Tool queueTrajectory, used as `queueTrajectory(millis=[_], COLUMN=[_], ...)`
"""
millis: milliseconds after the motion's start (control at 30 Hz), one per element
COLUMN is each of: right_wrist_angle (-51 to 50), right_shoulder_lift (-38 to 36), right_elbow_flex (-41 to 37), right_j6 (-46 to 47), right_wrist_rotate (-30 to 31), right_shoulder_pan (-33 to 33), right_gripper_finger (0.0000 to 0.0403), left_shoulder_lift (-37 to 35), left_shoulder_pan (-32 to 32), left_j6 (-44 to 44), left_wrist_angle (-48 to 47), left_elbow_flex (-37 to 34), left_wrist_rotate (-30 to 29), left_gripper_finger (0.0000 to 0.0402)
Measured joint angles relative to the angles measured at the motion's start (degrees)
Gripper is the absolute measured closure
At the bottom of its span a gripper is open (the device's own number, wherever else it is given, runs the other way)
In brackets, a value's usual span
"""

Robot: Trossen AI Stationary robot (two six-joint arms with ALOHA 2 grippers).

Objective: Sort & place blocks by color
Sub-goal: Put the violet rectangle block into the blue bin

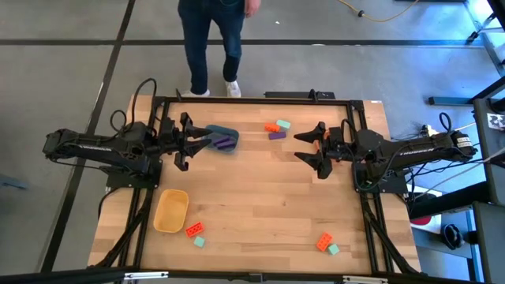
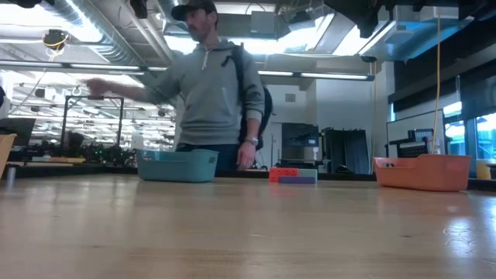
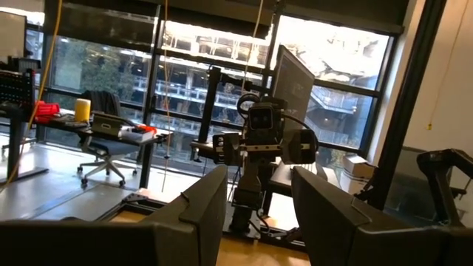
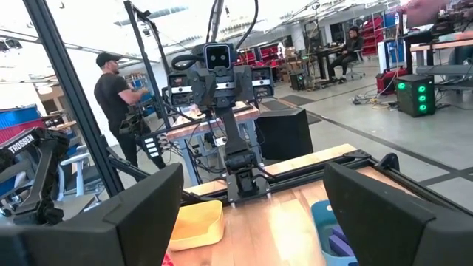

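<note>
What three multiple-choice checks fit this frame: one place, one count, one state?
1. Blue tub sits:
A. by the left gripper
B. dead centre
C. at the near edge

2. Blocks grouped between the grippers:
A. one
B. three
C. six

3. Right gripper:
A. open, empty
B. shut on a block
C. shut on a tub

1 A: the tub lies at the left fingertips.
2 B: orange block, mint block, purple block.
3 A: fingers spread, nothing between them.

Blue tub, yellow tub, person
</note>
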Motion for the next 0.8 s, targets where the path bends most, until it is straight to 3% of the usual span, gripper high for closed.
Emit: queueTrajectory(millis=[800], right_wrist_angle=[0.07], right_shoulder_lift=[0.00], right_elbow_flex=[0.00], right_j6=[4.76], right_wrist_rotate=[-0.07], right_shoulder_pan=[0.00], right_gripper_finger=[0.0074], left_shoulder_lift=[0.01], left_shoulder_pan=[-0.02], left_j6=[-1.98], left_wrist_angle=[0.02], left_elbow_flex=[0.00], left_wrist_rotate=[0.87], left_gripper_finger=[0.0257])
